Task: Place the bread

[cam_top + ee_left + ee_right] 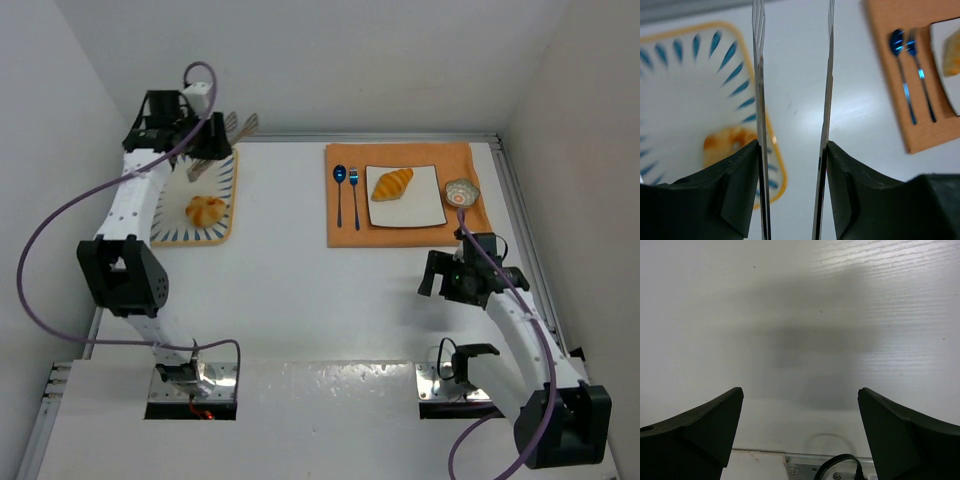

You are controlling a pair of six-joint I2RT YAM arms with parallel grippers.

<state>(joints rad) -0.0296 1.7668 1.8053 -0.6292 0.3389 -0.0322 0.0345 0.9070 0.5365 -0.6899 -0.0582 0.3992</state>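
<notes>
Pinching thin, mirror-bright steel tongs (760, 90) in the left gripper (792, 147) at far left, above a glossy, orange-rimmed tray (228, 190) bearing the round bun (205, 209), with the ridged croissant (392, 183) on a square white plate (425, 205) far right and the right gripper (800, 390) splayed wide.

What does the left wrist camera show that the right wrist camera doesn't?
Left wrist only: the left gripper clamped on the tongs, the bun in the blue-patterned tray, and the blue spoon and fork on the orange mat. Right wrist only: the right gripper, open with nothing between its fingers, and a cable at the bottom edge. Both: the white table.
</notes>
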